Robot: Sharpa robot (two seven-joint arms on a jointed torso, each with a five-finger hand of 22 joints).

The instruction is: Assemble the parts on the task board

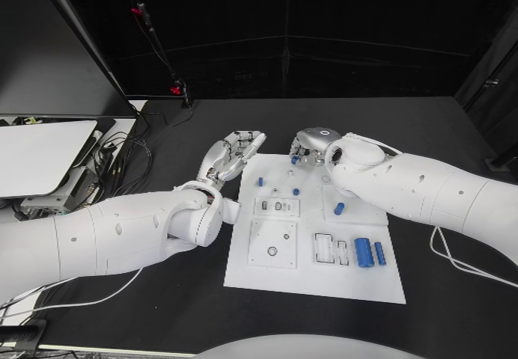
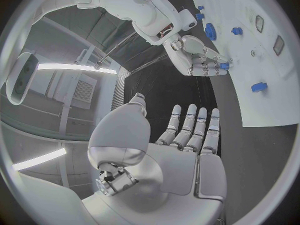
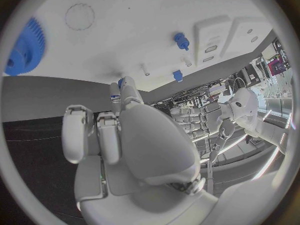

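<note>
Head view: task board [image 1: 313, 288] on black table [image 1: 432, 127].

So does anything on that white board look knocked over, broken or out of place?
Nothing stands out. The task board lies flat and square on the black table, and the small blue parts rest tidily on it. The right hand pinches one blue part at the far edge.

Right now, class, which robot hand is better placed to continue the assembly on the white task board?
Right: the right robot hand already pinches a small blue part over the white task board; the left robot hand is open beside it.
</note>
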